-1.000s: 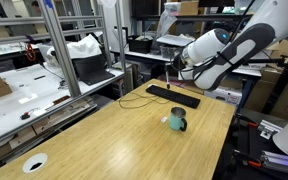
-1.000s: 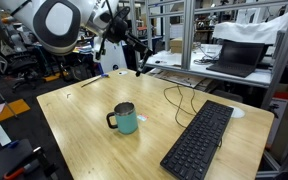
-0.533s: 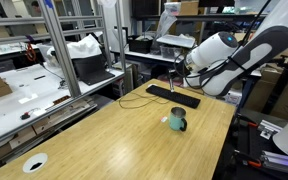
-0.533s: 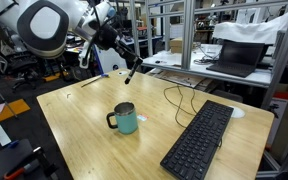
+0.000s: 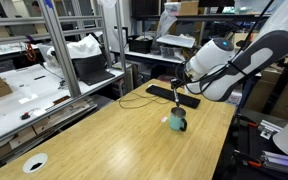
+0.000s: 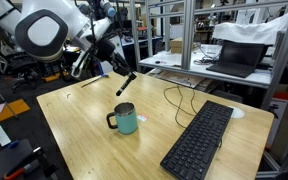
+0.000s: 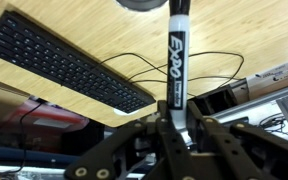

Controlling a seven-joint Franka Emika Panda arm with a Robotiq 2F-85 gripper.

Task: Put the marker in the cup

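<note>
— Where is the marker?

— In my gripper (image 7: 174, 118). My jaws are clenched on one end of the marker (image 7: 174, 55). In the wrist view its whitish, lettered body runs straight up from between my fingers (image 7: 156, 132), and its dark cap reaches the top edge of the picture.

— And the cup?

— The cup (image 6: 126, 120) stands upright on the wooden table (image 6: 69, 125), with its handle out to one side. In an exterior view the marker (image 6: 126, 84) hangs tilted in the air above it. The free end points down toward the opening but stays clear of the rim, so nothing touches.

— Can you see the cup from the wrist?

— I see only a dark rounded edge at the very top, just beside the cap. I cannot tell for certain that it is the rim.

— What else is on the table?

— A black keyboard (image 6: 197, 140) lies near the cup but apart from it. A thin black cable (image 6: 179, 95) loops across the wood beyond them. In an exterior view a flat white disc (image 5: 34, 162) sits at the corner, well apart from the cup (image 5: 177, 121). In that view the marker is small but can be made out.
</note>
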